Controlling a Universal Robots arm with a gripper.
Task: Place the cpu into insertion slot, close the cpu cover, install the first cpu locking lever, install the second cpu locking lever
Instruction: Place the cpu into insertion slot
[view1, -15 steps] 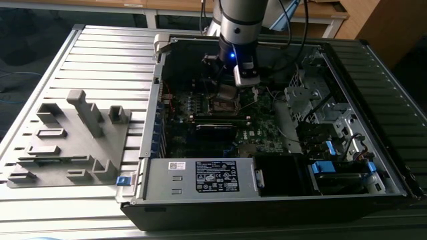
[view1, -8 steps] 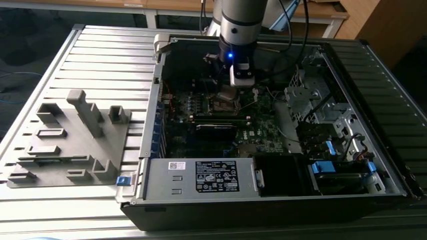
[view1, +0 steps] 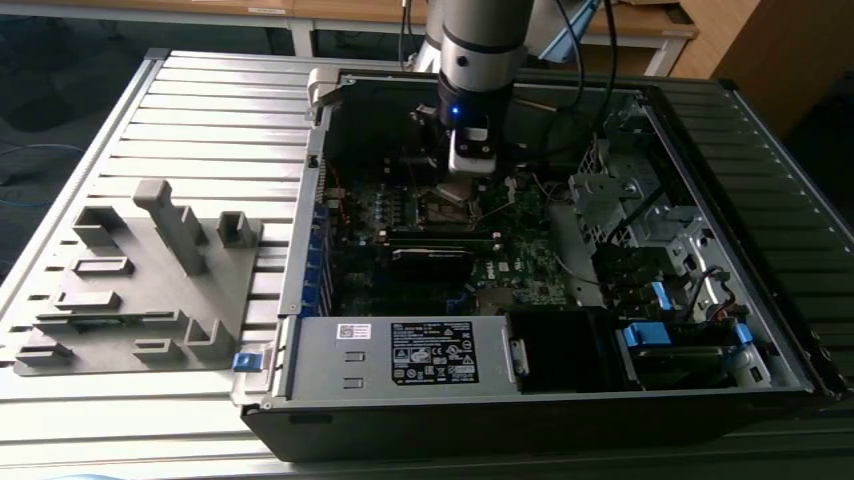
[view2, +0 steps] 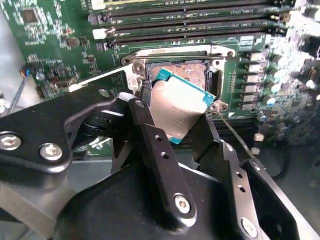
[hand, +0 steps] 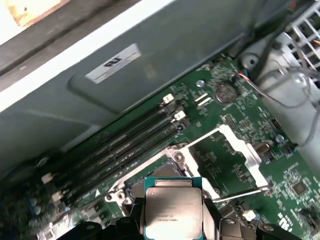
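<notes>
My gripper (view2: 175, 112) is shut on the cpu (view2: 182, 107), a small square chip with a dull silver top and a teal edge. Its black fingers (view2: 150, 135) clamp two opposite sides. The chip hangs tilted just above the open insertion slot (view2: 192, 75), partly covering it. In the first wrist view the cpu (hand: 172, 210) sits close over the slot (hand: 165, 172). The cpu cover (hand: 250, 150), a thin silvery frame, lies swung open beside the slot, with a thin wire locking lever (hand: 240, 195) standing free near it. In the exterior view the gripper (view1: 457, 190) reaches down into the computer case.
Black memory slots (hand: 125, 145) run alongside the socket. The case wall (view1: 318, 200) and drive cages (view1: 627, 210) flank the green motherboard. A white-labelled power supply box (view1: 427, 352) fills the case's near end. A grey fixture (view1: 134, 280) lies at the exterior view's left.
</notes>
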